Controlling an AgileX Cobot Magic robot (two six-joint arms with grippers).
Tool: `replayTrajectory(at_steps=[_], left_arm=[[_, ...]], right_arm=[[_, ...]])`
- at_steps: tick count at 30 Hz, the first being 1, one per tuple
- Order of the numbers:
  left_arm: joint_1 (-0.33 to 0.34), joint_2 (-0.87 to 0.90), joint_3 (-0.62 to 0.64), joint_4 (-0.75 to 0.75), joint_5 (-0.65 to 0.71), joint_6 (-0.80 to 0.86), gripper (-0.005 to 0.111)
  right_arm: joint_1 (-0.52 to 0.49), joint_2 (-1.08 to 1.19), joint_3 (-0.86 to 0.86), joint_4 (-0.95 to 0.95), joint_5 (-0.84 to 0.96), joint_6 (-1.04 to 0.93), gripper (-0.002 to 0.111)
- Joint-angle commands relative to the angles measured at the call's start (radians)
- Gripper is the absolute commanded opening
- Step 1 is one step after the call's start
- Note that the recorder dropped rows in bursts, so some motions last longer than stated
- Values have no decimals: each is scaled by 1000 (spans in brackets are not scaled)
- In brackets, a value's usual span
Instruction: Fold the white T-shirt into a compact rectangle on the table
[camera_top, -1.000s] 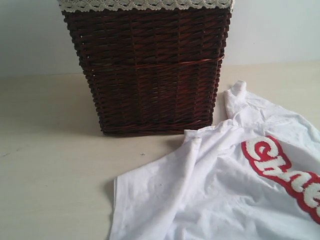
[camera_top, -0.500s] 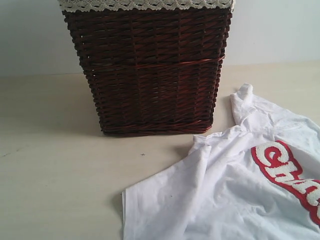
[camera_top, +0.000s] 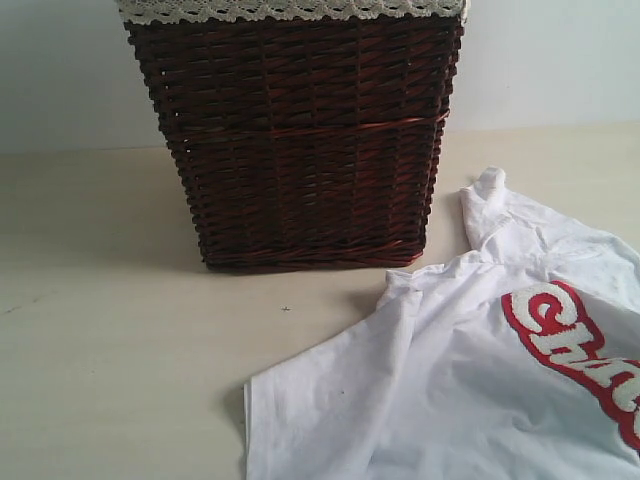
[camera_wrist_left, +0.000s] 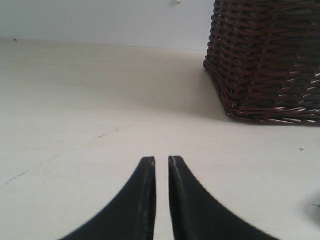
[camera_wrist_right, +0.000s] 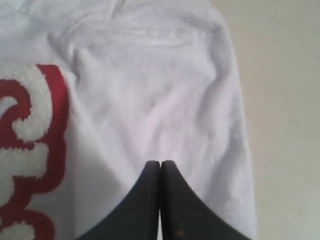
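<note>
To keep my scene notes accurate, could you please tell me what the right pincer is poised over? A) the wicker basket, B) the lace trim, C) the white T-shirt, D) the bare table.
C: the right wrist view shows the right pincer, tips together, over the wrinkled cloth of the white T-shirt.

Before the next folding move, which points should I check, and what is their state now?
1. White cotton T-shirt with red-outlined lettering spread flat: not ok, creased and bunched.
2. Whole shirt visible: not ok, it runs past the exterior view's edge.
3. Dark brown wicker basket clear of the shirt: cannot tell, very close.
4. Left fingers empty: ok, nearly closed over bare pale beige table.
5. Right fingers gripping cloth: cannot tell; shut together over the shirt.
</note>
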Motion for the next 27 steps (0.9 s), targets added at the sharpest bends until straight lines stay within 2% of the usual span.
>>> replayTrajectory(at_steps=[1, 6, 18, 22, 27], left_arm=[[-6, -7, -1, 2, -4, 2, 12], [-6, -7, -1, 2, -4, 2, 12], [-6, -7, -1, 2, -4, 2, 12], [-6, -7, -1, 2, -4, 2, 12], [-6, -7, -1, 2, -4, 2, 12]], right_arm=[[72, 40, -31, 101, -55, -7, 0], [128, 157, -115, 119, -119, -7, 0], [128, 452, -425, 148, -162, -7, 0], [162, 537, -533, 144, -252, -27, 0], [192, 538, -654, 148, -250, -22, 0]])
